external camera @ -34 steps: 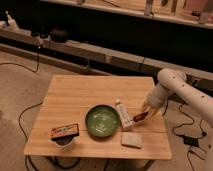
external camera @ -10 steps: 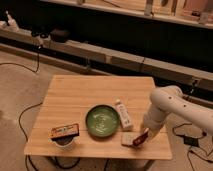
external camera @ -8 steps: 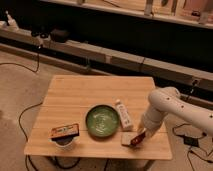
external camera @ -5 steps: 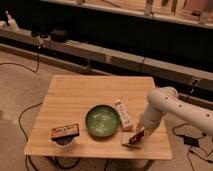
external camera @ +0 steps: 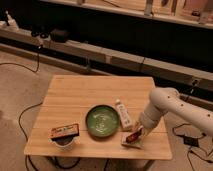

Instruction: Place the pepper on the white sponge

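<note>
The dark-red pepper [external camera: 133,136] lies tilted on top of the white sponge [external camera: 132,142], which rests near the front right edge of the wooden table [external camera: 75,100]. My gripper [external camera: 137,131] is low over the sponge, right at the pepper's upper end, at the end of the white arm [external camera: 165,102] that reaches in from the right. The gripper covers part of the sponge.
A green bowl [external camera: 102,120] sits at the table's front middle. A white bottle with a label [external camera: 122,113] lies between the bowl and the arm. A white cup with a red-labelled packet on it [external camera: 64,135] stands at the front left. Cables run on the floor.
The gripper carried the pepper from beside the bottle toward the front and down onto the white sponge. Over the last second it shifted slightly left and settled there.
</note>
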`<state>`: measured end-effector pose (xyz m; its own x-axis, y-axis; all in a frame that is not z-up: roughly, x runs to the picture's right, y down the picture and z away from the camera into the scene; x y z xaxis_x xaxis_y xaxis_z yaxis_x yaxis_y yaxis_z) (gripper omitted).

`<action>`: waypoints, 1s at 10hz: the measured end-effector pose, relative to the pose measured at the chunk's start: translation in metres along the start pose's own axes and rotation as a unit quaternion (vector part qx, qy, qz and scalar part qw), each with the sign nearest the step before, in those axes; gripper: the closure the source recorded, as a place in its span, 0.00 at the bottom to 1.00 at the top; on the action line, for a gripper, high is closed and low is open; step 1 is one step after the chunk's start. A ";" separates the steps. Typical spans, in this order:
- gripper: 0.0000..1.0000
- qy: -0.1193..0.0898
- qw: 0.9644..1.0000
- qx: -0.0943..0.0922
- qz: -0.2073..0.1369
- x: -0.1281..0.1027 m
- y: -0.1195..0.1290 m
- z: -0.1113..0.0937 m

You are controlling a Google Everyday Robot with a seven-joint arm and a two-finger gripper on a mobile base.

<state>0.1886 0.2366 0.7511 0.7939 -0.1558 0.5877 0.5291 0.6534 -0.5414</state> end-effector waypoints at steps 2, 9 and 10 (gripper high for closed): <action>0.37 -0.004 1.000 -0.004 -0.004 0.002 0.001 -0.001; 0.34 -0.012 1.000 -0.012 -0.002 0.007 0.001 0.000; 0.34 -0.012 1.000 -0.013 -0.002 0.008 0.001 0.001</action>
<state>0.1952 0.2365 0.7555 0.7844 -0.1402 0.6042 0.5400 0.6336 -0.5540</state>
